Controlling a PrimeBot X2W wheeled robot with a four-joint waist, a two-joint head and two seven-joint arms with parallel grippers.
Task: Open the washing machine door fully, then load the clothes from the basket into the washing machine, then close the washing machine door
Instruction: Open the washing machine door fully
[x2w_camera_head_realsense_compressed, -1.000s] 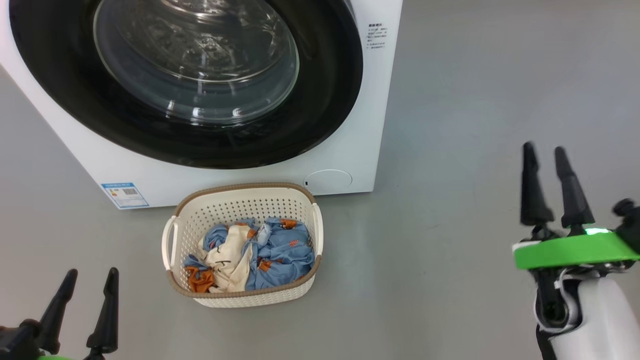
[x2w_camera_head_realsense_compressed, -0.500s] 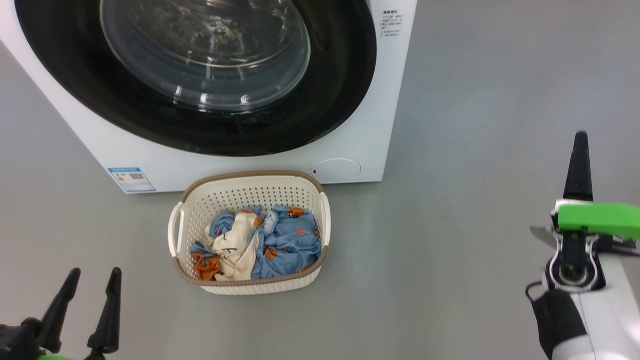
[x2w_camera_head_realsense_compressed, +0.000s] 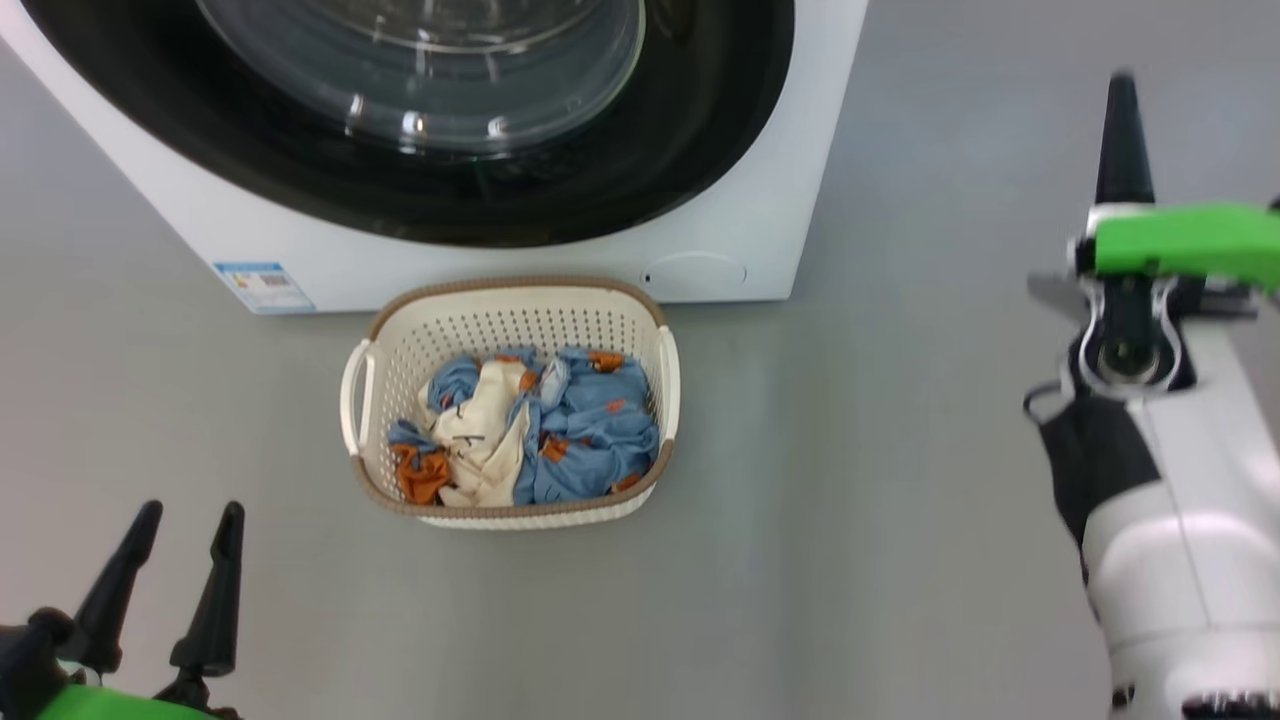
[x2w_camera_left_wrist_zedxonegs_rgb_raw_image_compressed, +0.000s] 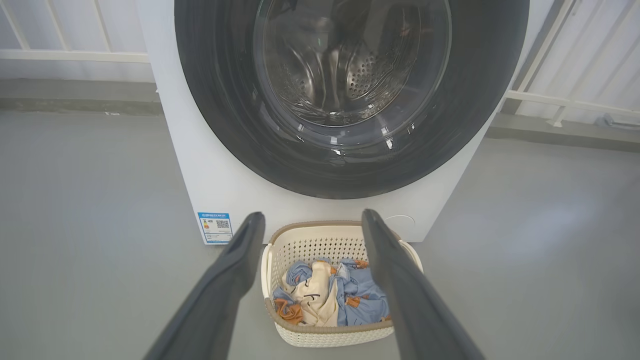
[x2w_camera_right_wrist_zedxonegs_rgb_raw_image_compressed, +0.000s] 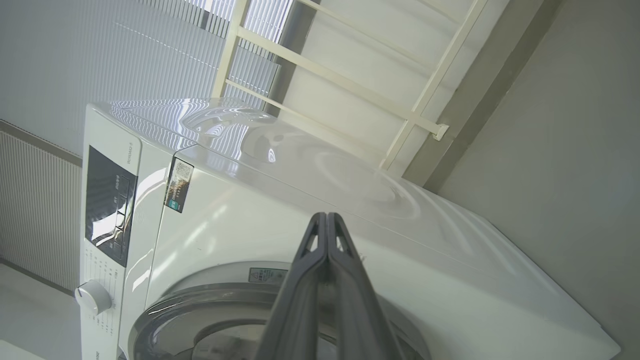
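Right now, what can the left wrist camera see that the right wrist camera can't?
Left wrist view: the basket with the clothes in it, the blue label sticker, and the open left claw. Right wrist view: the flat white top, control panel, white knob, and the shut right claw. Both: the washing machine and its closed door.

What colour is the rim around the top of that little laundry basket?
Brown, with a woven look, on the cream basket; the head view shows it best.
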